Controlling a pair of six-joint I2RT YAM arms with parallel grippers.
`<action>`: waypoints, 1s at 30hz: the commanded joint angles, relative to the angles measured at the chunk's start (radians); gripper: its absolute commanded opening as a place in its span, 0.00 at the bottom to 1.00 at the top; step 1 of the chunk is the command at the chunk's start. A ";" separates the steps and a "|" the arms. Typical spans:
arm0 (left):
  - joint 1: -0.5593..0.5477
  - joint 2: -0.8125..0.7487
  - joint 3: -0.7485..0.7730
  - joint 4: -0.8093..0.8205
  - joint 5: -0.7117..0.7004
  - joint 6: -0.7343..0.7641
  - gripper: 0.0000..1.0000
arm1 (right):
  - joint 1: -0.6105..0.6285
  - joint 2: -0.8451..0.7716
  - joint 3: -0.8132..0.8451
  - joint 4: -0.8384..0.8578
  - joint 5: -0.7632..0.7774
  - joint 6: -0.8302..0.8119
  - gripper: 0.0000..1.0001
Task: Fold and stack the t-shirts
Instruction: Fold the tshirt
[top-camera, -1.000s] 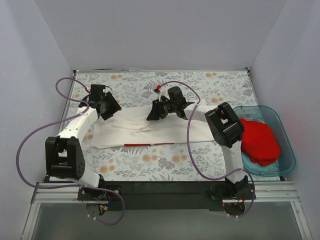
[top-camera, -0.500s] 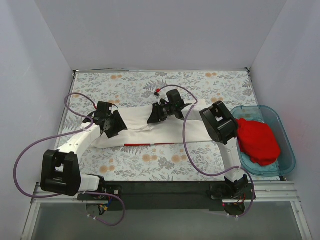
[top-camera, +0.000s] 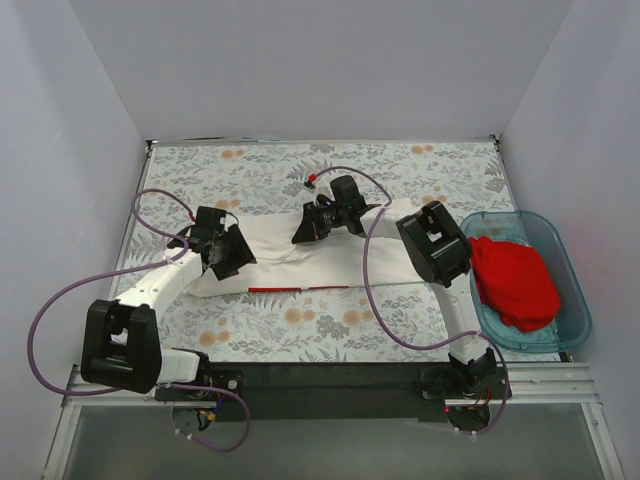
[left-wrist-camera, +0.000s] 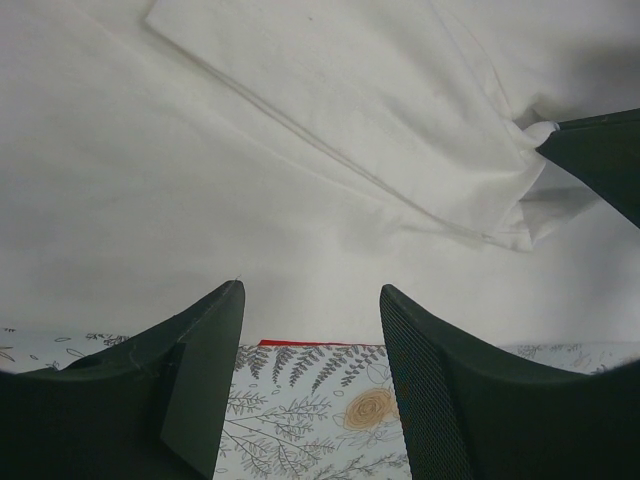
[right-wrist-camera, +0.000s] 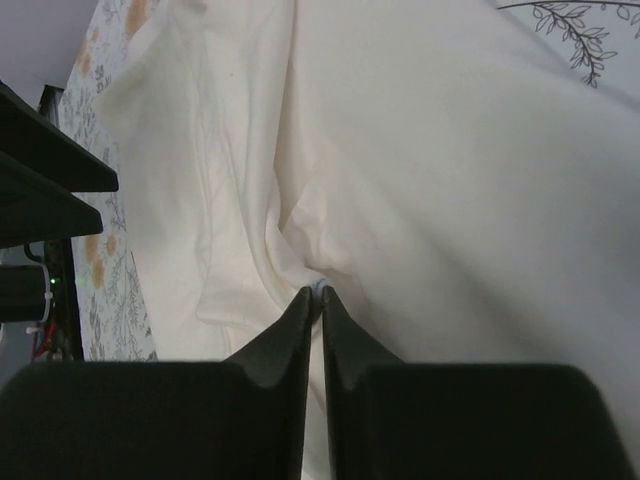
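The white t-shirt (top-camera: 340, 262) lies folded into a long band across the middle of the table, a thin red strip of print at its front edge. My left gripper (top-camera: 232, 262) is open and empty over the band's left front edge; in the left wrist view its jaws (left-wrist-camera: 312, 290) straddle the cloth edge (left-wrist-camera: 250, 200) and the red strip (left-wrist-camera: 310, 343). My right gripper (top-camera: 303, 232) is shut on a pinched fold of the white t-shirt (right-wrist-camera: 430, 150) at the middle of the band, jaws (right-wrist-camera: 320, 295) closed tight. The red t-shirt (top-camera: 515, 280) lies bunched in the tub.
A translucent blue plastic tub (top-camera: 575, 300) stands at the table's right edge beside the right arm. The floral tablecloth (top-camera: 300, 170) shows behind and in front of the shirt. Purple cables loop off both arms. White walls enclose the table.
My left gripper has come from the shirt's far left corner down toward its front edge. My right gripper has barely moved across the table and has closed on the fold.
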 joint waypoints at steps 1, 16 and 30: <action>-0.004 -0.023 -0.006 0.010 0.003 -0.002 0.56 | 0.006 0.005 0.045 0.012 -0.034 0.006 0.06; -0.004 -0.027 -0.008 -0.003 -0.049 -0.019 0.55 | 0.007 -0.006 0.125 0.008 0.004 -0.023 0.01; 0.002 -0.020 0.036 -0.003 -0.233 -0.033 0.54 | -0.016 -0.025 0.093 -0.027 0.131 -0.034 0.25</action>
